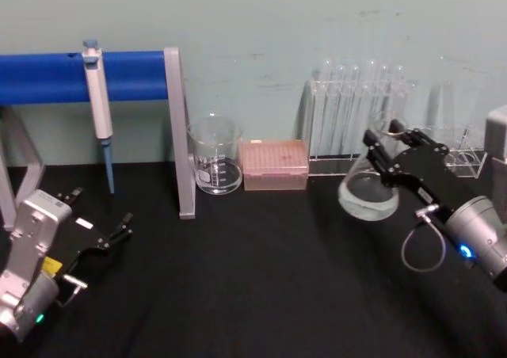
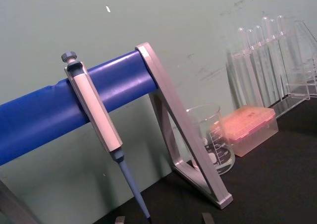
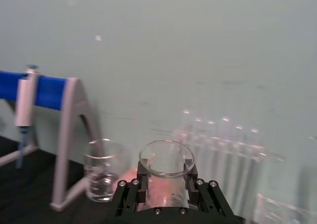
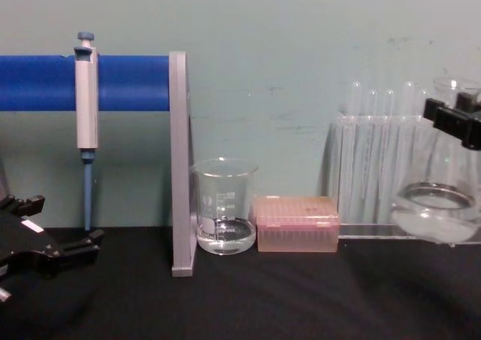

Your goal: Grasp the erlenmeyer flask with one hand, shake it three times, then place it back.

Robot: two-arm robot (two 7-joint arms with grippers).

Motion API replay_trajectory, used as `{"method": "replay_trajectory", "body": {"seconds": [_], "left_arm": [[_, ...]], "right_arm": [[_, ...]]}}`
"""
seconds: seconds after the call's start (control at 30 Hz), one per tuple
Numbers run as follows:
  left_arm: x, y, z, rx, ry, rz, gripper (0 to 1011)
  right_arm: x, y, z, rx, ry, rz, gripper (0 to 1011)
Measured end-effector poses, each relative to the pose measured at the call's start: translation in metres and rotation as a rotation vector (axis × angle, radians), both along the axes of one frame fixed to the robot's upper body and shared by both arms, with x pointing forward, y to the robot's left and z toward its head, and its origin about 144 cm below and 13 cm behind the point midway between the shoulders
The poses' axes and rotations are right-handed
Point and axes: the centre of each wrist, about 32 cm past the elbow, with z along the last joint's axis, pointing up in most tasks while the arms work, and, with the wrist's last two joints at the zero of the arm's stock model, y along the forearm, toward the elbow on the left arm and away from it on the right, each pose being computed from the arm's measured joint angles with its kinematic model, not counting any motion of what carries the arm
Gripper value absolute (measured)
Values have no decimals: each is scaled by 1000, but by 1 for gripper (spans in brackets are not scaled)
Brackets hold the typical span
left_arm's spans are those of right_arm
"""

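Closest to me on the left, the left end effector [image 1: 103, 207] sits low over the black tabletop [image 1: 261, 287]. Its two fingers are spread apart with nothing between them, and it's well away from all the glassware.

Over on the right, a bit further in, the right end effector [image 1: 390, 146] is pinching the erlenmeyer flask [image 1: 368, 192] by its narrow neck, just under the flared rim. From the chest view the flask [image 4: 436, 204] looks held up off the tabletop, and from above it's tipped, with the wide base swung toward the middle of the tabletop. There's a shallow pool of clear liquid in the base. The right wrist view looks straight at the open rim [image 3: 166, 157], with the black jaws on either side of the neck.

Along the back wall, left to right:
- a blue bar [image 1: 47, 77] on a grey frame, with a pipette [image 1: 99, 97] hanging from it
- a beaker [image 1: 215, 164] with a little clear liquid, just right of the frame's leg
- a pink tip box [image 1: 274, 164] right next to the beaker
- a clear rack of test tubes [image 1: 356, 112], directly behind the flask
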Motion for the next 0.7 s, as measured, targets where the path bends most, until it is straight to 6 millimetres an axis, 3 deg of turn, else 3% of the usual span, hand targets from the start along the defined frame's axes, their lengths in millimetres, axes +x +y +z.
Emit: {"method": "replay_trajectory", "body": {"seconds": [0.7], "left_arm": [[0,0,0,0,0,0,1001]], "right_arm": [[7,-4,1,-1,7,-49,465]]}}
